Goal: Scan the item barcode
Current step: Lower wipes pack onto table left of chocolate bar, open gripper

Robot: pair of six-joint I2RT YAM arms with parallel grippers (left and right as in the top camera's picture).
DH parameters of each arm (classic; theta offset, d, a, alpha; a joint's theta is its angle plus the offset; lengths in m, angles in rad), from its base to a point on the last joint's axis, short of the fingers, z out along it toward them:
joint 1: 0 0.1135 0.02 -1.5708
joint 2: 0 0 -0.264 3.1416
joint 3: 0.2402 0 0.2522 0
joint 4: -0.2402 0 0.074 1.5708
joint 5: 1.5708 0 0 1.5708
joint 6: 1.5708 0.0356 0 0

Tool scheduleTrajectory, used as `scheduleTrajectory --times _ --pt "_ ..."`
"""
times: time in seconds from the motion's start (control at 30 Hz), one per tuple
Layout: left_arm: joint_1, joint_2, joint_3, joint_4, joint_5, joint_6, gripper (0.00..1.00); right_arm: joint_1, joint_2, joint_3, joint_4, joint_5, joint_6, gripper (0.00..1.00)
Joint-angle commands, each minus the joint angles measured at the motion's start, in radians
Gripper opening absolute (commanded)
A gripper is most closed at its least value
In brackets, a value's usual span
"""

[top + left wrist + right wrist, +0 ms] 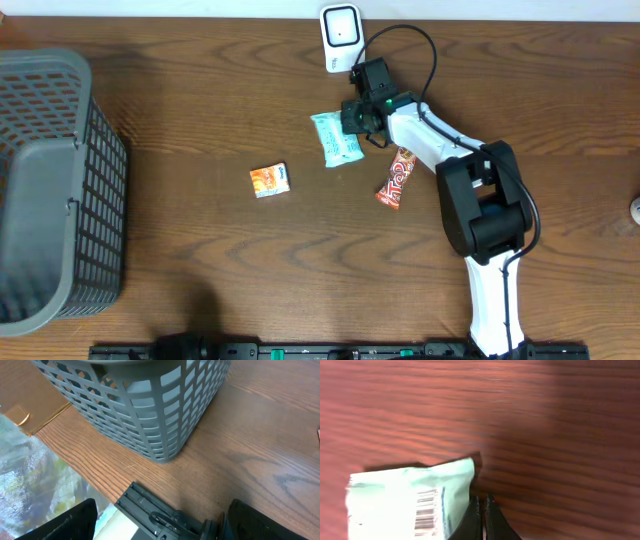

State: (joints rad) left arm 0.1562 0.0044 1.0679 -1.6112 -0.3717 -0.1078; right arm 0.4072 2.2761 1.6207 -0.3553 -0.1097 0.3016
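two arms shared the job, but only the right one was near the work. the right gripper (362, 118) sat at the upper right edge of the mint-green plastic packet (335, 140), which lay near the middle of the dark wooden table (180, 90). its fingers were pressed fully together, and the right wrist view put them against the packet's edge. i judged that nothing was pinched between them. the packet's long axis ran away from the robot, slightly tilted, towards the white box-shaped scanner (341, 25) at the far edge of the table. the scanner stood just beyond the gripper, but the coming move looked like a push to turn the packet to the left on the table.

the black-and-white barcode (425, 516) showed on the packet's upper face, close to the edge by the fingers. its digits were too blurred to read. the left gripper (160, 515) stood wide open and empty beside the grey plastic lattice basket (150, 410), well apart from the packet.

a red and orange snack bar wrapper (396, 178) lay near the right arm, and its lettering seemed to read "top". a small orange carton (270, 180) lay to the packet's left, its print too small to make out.
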Motion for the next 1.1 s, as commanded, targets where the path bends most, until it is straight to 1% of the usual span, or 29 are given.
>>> scheduleTrajectory --times 0.0,0.1,0.17,0.2,0.23,0.27,0.33,0.37,0.47,0.53,0.63,0.73,0.83,0.87,0.97,1.07 --pt "0.003 0.000 0.001 -0.078 -0.010 0.001 0.84 0.031 0.029 -0.007 0.035 -0.197 -0.067 0.01" --pt "0.003 0.000 0.001 -0.078 -0.010 0.001 0.84 0.055 0.028 -0.006 0.077 -0.236 -0.143 0.01" --pt "0.003 0.000 0.001 -0.078 -0.010 0.001 0.84 0.061 0.026 0.014 0.065 -0.231 -0.165 0.02" --pt "0.003 0.000 0.001 -0.078 -0.010 0.001 0.84 0.061 0.024 0.027 0.046 -0.232 -0.164 0.11" --pt "0.003 0.000 0.001 -0.078 -0.010 0.001 0.84 0.057 0.018 0.050 0.010 -0.232 -0.164 0.29" --pt "0.003 0.000 0.001 -0.078 -0.010 0.001 0.84 0.051 0.012 0.072 -0.028 -0.231 -0.165 0.52" --pt "0.003 0.000 0.001 -0.078 -0.010 0.001 0.84 0.031 -0.008 0.136 -0.137 -0.200 -0.160 0.96" --pt "0.003 0.000 0.001 -0.078 -0.010 0.001 0.84 0.019 -0.015 0.163 -0.187 -0.187 -0.161 0.99" --pt "0.003 0.000 0.001 -0.078 -0.010 0.001 0.84 -0.033 -0.040 0.240 -0.334 -0.206 -0.161 0.99" --pt "0.003 0.000 0.001 -0.078 -0.010 0.001 0.84 -0.077 -0.040 0.259 -0.402 -0.318 -0.174 0.99" --pt "0.003 0.000 0.001 -0.078 -0.010 0.001 0.84 -0.133 -0.033 0.230 -0.459 -0.460 -0.191 0.99" --pt "0.003 0.000 0.001 -0.078 -0.010 0.001 0.84 -0.171 -0.028 0.159 -0.439 -0.494 -0.211 0.99" --pt "0.003 0.000 0.001 -0.078 -0.010 0.001 0.84 -0.189 -0.018 0.103 -0.411 -0.532 -0.267 0.99" --pt "0.003 0.000 0.001 -0.078 -0.010 0.001 0.84 -0.195 -0.004 0.075 -0.380 -0.577 -0.295 0.99" --pt "0.003 0.000 0.001 -0.078 -0.010 0.001 0.84 -0.198 0.030 0.066 -0.366 -0.667 -0.336 0.99" --pt "0.003 0.000 0.001 -0.077 -0.010 0.001 0.84 -0.196 0.058 0.066 -0.361 -0.694 -0.344 0.99"
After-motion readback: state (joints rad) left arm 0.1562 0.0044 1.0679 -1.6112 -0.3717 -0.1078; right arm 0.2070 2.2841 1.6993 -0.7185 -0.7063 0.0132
